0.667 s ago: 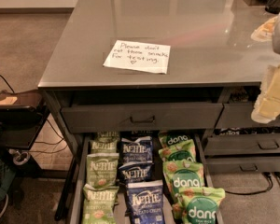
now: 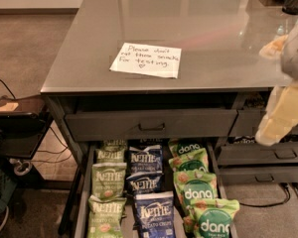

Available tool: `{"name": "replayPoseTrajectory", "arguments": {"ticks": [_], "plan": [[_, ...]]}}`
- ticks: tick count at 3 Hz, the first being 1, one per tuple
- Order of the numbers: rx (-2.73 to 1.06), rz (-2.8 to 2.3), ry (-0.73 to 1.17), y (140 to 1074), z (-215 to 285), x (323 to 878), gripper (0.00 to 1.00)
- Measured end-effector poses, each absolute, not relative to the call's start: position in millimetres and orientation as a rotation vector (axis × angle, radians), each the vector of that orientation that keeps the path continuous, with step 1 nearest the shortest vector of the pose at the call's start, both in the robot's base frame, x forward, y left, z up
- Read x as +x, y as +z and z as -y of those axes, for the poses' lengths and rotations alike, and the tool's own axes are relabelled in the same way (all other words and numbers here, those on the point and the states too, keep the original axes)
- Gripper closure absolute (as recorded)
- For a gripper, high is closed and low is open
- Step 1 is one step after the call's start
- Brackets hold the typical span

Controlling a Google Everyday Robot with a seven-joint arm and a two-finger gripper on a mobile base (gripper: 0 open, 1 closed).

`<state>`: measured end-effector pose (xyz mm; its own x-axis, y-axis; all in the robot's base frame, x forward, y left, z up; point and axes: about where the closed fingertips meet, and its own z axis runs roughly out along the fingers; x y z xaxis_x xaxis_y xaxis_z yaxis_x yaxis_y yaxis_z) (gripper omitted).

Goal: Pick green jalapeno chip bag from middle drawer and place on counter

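Observation:
The middle drawer (image 2: 82, 202) stands pulled open below the counter (image 2: 198, 19). Its left column holds four pale olive-green jalapeno chip bags (image 2: 109, 180) with white KETTLE lettering, lying flat one behind the other. Dark blue Kettle bags (image 2: 145, 160) fill the middle column and brighter green dang bags (image 2: 196, 190) the right. My gripper (image 2: 273, 88) hangs at the right edge of the view, above the counter's front right corner and well up and right of the bags. Its pale fingers (image 2: 283, 115) are apart and hold nothing.
A white handwritten note (image 2: 146, 59) lies on the counter near its front edge. A shut drawer with a handle (image 2: 151, 125) sits above the open one. Narrower drawers (image 2: 268, 155) are at the right. A dark low stand (image 2: 17, 115) and cables stand on the floor at left.
My gripper has shifted slightly down and left in the view. The bags and the drawer have not moved.

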<state>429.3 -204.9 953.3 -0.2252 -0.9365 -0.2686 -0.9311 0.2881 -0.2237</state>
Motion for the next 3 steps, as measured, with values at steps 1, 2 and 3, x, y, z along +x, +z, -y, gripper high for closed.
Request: {"name": "replayPoseTrajectory", "arguments": {"ticks": [1,2,3], "plan": [[-1.648,-2.180,0.088,912,179,416,0.00],[-1.629,-2.147,0.207,859,142,410,0.00],[-1.630,-2.120,0.313,799,96,410,0.00]]}}
